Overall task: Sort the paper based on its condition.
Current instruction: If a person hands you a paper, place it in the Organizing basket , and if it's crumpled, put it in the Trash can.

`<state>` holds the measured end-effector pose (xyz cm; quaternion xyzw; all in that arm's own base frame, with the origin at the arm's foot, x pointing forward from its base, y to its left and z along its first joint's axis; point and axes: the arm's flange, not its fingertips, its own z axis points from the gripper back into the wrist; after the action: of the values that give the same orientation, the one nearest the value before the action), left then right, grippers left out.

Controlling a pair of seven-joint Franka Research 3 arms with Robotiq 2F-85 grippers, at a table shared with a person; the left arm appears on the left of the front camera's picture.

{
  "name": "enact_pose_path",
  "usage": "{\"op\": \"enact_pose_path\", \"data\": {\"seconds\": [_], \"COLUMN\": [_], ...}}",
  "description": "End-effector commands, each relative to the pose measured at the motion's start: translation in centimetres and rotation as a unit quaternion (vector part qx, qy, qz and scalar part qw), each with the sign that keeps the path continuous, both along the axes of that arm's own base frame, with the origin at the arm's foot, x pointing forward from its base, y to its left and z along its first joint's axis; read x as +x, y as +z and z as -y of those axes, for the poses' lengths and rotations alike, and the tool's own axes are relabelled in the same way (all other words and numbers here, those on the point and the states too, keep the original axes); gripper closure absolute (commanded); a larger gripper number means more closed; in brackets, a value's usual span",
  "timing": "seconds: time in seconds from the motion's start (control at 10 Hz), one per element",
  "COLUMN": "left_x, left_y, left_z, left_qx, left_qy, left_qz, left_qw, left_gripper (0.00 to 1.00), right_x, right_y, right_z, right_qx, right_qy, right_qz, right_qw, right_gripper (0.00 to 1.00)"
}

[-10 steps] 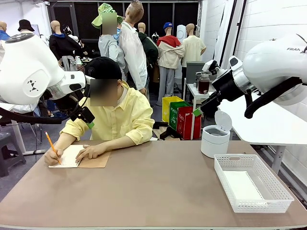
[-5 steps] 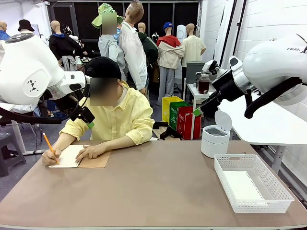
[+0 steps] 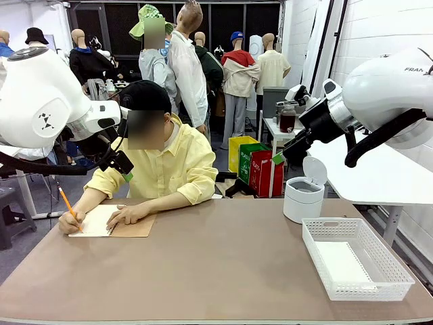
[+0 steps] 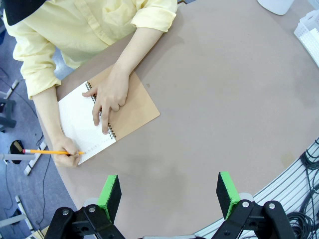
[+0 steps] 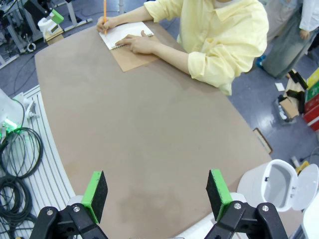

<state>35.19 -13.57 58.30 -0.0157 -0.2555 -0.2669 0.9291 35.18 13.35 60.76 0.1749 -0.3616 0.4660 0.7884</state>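
Note:
One white sheet of paper (image 3: 342,263) lies flat inside the white basket (image 3: 371,291) at the table's right. At the far left a person writes with an orange pencil (image 3: 70,208) on the white page of a brown-covered spiral notebook (image 3: 137,227), the other hand resting on it. My left gripper (image 3: 120,164) hangs high above the table's left side, open and empty, looking down on the notebook (image 4: 137,107). My right gripper (image 3: 284,154) is raised at the right, above the bin, also open and empty. The green pads (image 4: 109,196) of the left and the pads (image 5: 218,191) of the right stand wide apart.
A small white bin (image 3: 302,196) with its lid flipped up stands behind the basket, also seen as the bin (image 5: 279,184) in the right wrist view. The brown table (image 3: 216,271) is bare across its middle. Cables (image 5: 15,164) lie on the floor beside the table.
The person's pencil hand has shifted slightly down and left on the page while writing. Both arms have stayed still.

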Motion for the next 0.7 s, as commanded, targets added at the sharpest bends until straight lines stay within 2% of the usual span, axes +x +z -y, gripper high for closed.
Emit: {"op": "enact_pose_path", "data": {"seconds": [0.0,0.6], "left_x": [0.02,0.02], "left_y": [0.03,0.03], "left_z": [-0.06,-0.06], "left_qx": [-0.002,-0.002], "left_qy": [-0.001,-0.001], "left_qz": [0.002,0.002], "left_qw": [1.000,1.000], "left_gripper": [0.00,0.00], "right_x": [-0.02,-0.02], "right_y": [-0.13,-0.13], "right_z": [0.02,0.02], "right_qx": [-0.004,-0.004], "right_qy": [0.004,0.004], "right_qz": [-0.001,-0.001], "right_qw": [1.000,1.000], "right_gripper": [0.00,0.00]}}
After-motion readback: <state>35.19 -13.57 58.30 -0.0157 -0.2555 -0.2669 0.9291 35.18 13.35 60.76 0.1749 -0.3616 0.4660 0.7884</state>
